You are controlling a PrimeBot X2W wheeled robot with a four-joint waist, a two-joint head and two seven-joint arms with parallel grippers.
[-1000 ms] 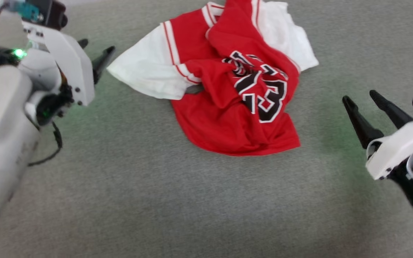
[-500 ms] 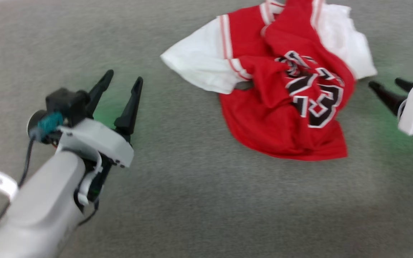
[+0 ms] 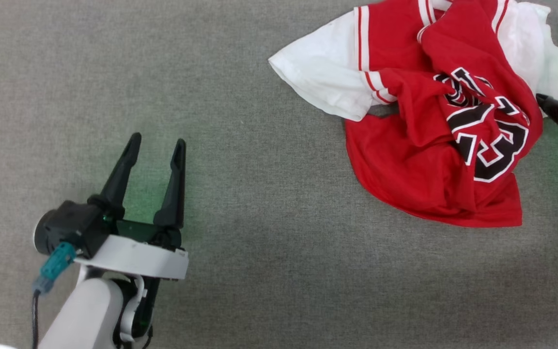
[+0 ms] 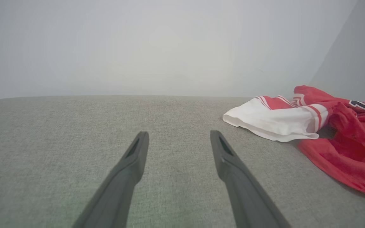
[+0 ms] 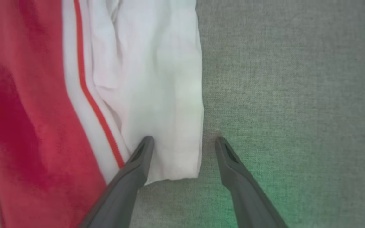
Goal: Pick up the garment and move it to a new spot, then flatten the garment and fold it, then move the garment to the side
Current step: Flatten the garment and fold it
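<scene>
Head view: garment (image 3: 419, 160) lies crumpled at the upper right on a grey surface (image 3: 259, 218), not yet flattened. Step in hand, by judgement: flattening the garment.

Left gripper (image 3: 158, 140): fingers spread, empty, over bare surface, well apart from the garment.

Right gripper (image 5: 184, 139): fingers spread, nothing held. They straddle the hem edge of a white sleeve (image 5: 157, 95), one finger over the cloth and one over the surface. Contact cannot be told.

Next move likely calls for the right fingers to drop onto that sleeve edge and close. The left gripper would need to travel across to the other sleeve (image 3: 322, 82) for a two-point spread.

Materials:
- Garment is thin, limp jersey knit. The red body is bunched in soft ridges and the black-white lettering (image 3: 487, 140) is distorted by folds.
- Striped trim (image 3: 362, 43) borders the armhole.
- The surface is a coarse woven fabric, matte and flat, so it probably gives some drag.
</scene>
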